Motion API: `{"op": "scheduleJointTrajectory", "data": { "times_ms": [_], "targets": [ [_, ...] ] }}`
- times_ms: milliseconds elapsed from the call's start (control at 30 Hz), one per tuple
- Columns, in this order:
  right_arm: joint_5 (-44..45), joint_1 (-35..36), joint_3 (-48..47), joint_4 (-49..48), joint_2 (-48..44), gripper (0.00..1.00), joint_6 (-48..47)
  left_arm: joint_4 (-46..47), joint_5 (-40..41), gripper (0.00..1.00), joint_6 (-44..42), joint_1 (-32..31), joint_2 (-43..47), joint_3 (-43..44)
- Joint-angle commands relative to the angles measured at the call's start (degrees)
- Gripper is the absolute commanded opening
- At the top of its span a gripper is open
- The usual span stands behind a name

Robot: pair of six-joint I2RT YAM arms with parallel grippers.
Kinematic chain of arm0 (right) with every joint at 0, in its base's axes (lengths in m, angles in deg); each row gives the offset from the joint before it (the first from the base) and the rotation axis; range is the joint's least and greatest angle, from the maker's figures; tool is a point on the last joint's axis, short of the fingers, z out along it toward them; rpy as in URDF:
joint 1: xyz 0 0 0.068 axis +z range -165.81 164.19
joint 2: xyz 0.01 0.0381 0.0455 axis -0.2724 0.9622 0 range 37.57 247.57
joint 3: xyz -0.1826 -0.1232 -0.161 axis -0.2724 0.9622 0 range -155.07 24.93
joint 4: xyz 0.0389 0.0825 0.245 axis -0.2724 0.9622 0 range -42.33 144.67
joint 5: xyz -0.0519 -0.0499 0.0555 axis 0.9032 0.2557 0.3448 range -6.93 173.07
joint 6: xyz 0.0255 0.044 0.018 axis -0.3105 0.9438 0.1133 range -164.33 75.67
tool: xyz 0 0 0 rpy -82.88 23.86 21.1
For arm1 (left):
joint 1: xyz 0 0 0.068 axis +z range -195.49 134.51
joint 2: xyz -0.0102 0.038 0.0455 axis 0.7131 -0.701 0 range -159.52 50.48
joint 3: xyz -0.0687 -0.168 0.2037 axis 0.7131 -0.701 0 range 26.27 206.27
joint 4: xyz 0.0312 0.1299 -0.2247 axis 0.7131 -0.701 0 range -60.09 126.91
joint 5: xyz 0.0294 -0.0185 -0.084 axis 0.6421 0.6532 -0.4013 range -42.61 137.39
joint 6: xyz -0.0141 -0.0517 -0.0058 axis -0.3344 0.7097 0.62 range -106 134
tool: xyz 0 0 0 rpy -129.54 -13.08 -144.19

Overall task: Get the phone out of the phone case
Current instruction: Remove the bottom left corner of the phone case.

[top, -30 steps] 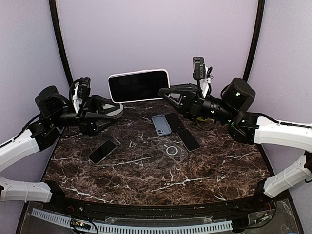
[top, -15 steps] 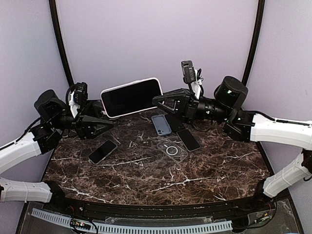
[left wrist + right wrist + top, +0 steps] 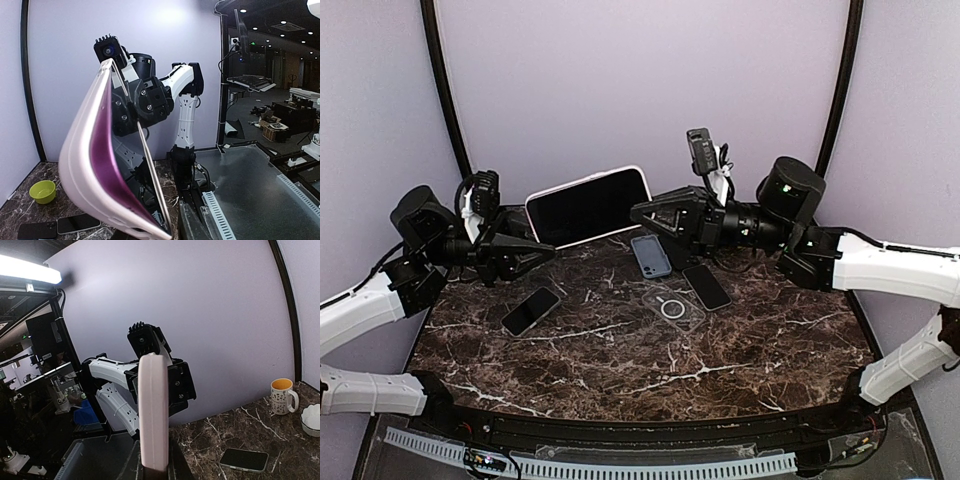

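The phone [image 3: 588, 208], dark screen toward the camera, sits in a pale pink phone case [image 3: 638, 172] and hangs above the back of the table between both arms. My right gripper [image 3: 645, 213] is shut on the case's right end; the right wrist view shows the case [image 3: 152, 410] edge-on between the fingers. My left gripper [image 3: 542, 250] sits at the lower-left corner with its jaws narrowed; whether they touch is unclear. In the left wrist view the case [image 3: 85, 165] bows away from the phone's thin edge [image 3: 145, 155], baring its magenta inside.
On the marble table lie a black phone [image 3: 530, 311], a blue case [image 3: 650, 256], two more dark phones [image 3: 706, 287] and a clear case [image 3: 672, 306]. A green bowl [image 3: 42, 191] stands far left; a mug [image 3: 283, 395] and white bowl [image 3: 311, 420] stand at the back.
The right arm has carried the cased phone left and tilted it. The left gripper's jaws have narrowed at the phone's lower-left corner.
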Motion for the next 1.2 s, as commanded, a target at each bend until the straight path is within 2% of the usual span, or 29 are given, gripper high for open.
{"op": "scheduleJointTrajectory", "data": {
  "times_ms": [0, 433, 633, 733, 933, 1167],
  "targets": [
    [0.11, 0.14, -3.62, -5.32, 0.23, 0.0, 1.96, 3.25, -0.87, 0.27, -1.17, 0.27, 1.7, -1.47],
    [3.36, 0.25, -4.45, -2.19, 0.39, 0.0, 5.87, 7.93, -2.13, 0.24, -7.18, 0.25, 4.12, -6.48],
    [2.7, 0.3, -4.36, -0.64, 0.49, 0.0, 6.84, 6.19, -2.03, 0.21, -13.07, 0.18, 5.6, -7.19],
    [2.51, 0.42, -4.04, 0.04, 0.3, 0.0, 6.57, 6.35, -2.0, 0.2, -13.15, 0.25, 5.63, -7.33],
    [2.47, 0.66, -3.25, 0.56, -0.3, 0.0, 5.06, 6.37, -2.2, 0.32, -12.44, 0.23, 5.48, -7.34],
    [1.04, 0.7, -2.64, -1.27, -0.56, 0.0, 4.58, 7.09, -1.06, 0.31, -10.99, 0.18, 4.74, -7.26]
  ]
}}
